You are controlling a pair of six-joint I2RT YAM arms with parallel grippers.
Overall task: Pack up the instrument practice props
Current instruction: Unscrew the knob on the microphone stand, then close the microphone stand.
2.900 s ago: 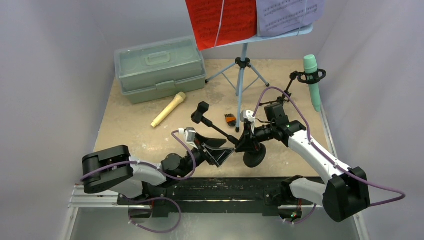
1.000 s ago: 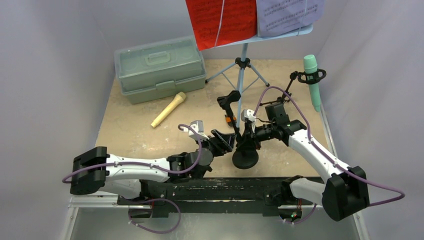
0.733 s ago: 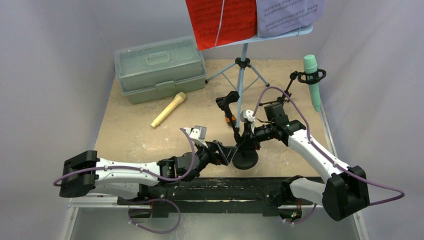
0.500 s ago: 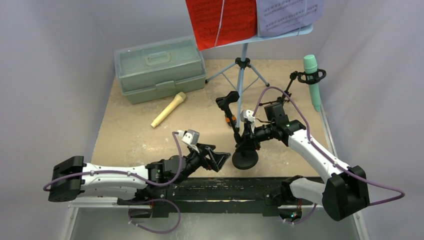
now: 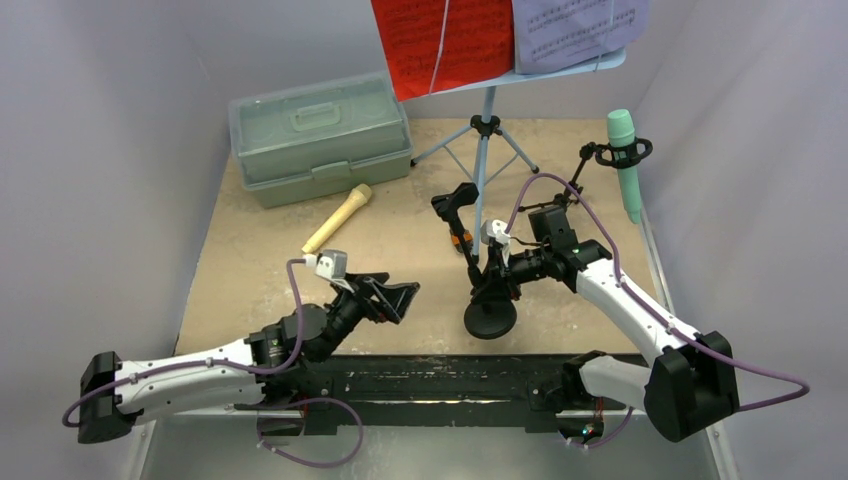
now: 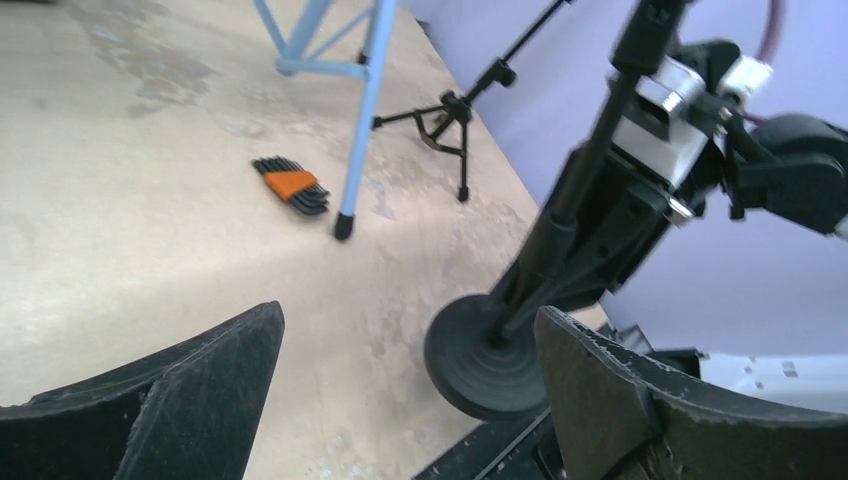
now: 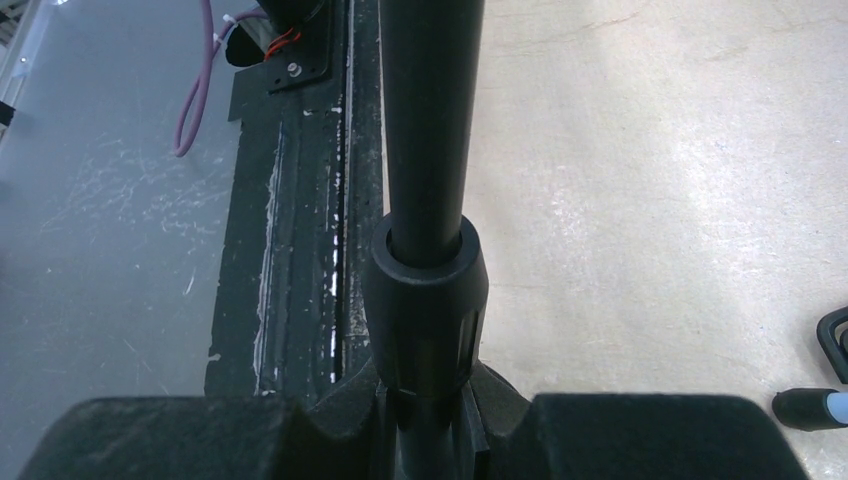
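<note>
top view: the round-base mic holder [image 5: 490,320] is held tilted in the air near the front edge of the bench [image 5: 270,260]. the right gripper [image 5: 497,272] pinches its pole low down, and the left gripper [image 5: 393,297] hangs spread and empty to its left.

left wrist: the disc base [image 6: 480,352] hangs tilted in the air, already lifted.

right wrist: the fingers [image 7: 620,435] clamp just under the collar [image 7: 425,290]. a firm, centred hold should stop the heavy base swinging.

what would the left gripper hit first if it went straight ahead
The left gripper would most likely meet the round base of the black microphone holder that the right gripper grips; depth is unclear.
</note>
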